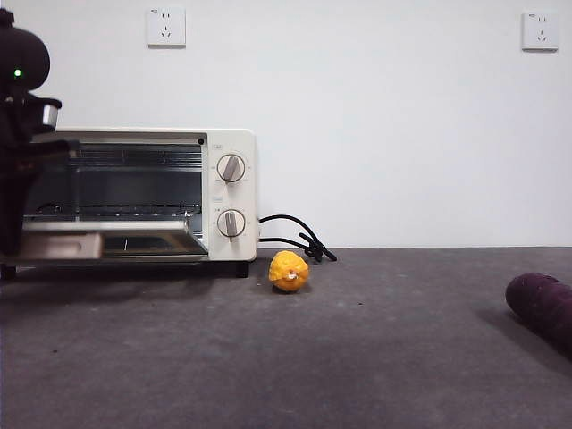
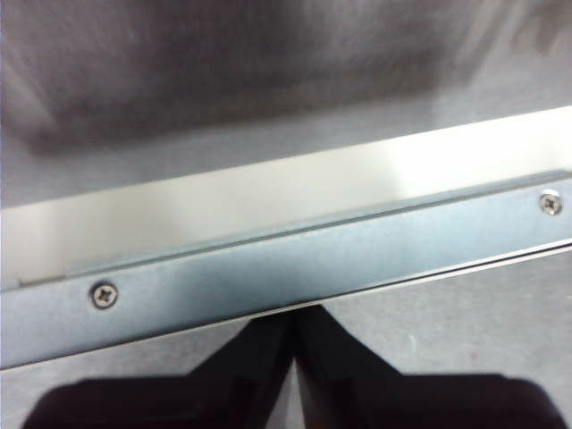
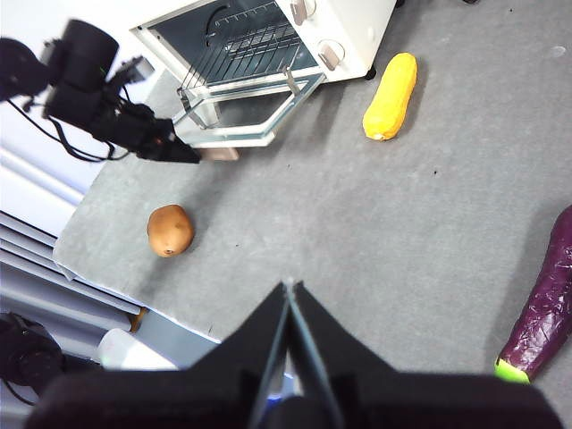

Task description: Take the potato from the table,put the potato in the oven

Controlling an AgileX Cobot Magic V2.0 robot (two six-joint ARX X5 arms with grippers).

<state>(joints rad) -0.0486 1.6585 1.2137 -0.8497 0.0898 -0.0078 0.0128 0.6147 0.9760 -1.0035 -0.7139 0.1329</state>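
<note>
The potato (image 3: 170, 230), a small orange-brown lump, lies on the grey table (image 3: 357, 206) near its edge, in front of the oven's door; the front view does not show it. The cream-white oven (image 1: 232, 192) (image 3: 349, 27) stands with its glass door (image 1: 107, 239) (image 3: 250, 112) folded down open. My left gripper (image 2: 293, 311) (image 3: 188, 154) is shut, its tips right at the door's metal rim (image 2: 313, 259) beside the cream handle bar (image 2: 268, 192), with nothing seen between them. High over the table, well away from the potato, my right gripper (image 3: 290, 288) is shut and empty.
A yellow bumpy vegetable (image 1: 289, 271) (image 3: 391, 96) lies just right of the oven by its black cord (image 1: 299, 237). A dark purple oblong thing (image 1: 541, 308) (image 3: 541, 308) lies at the far right. The left arm (image 1: 18, 161) fills the front view's left edge.
</note>
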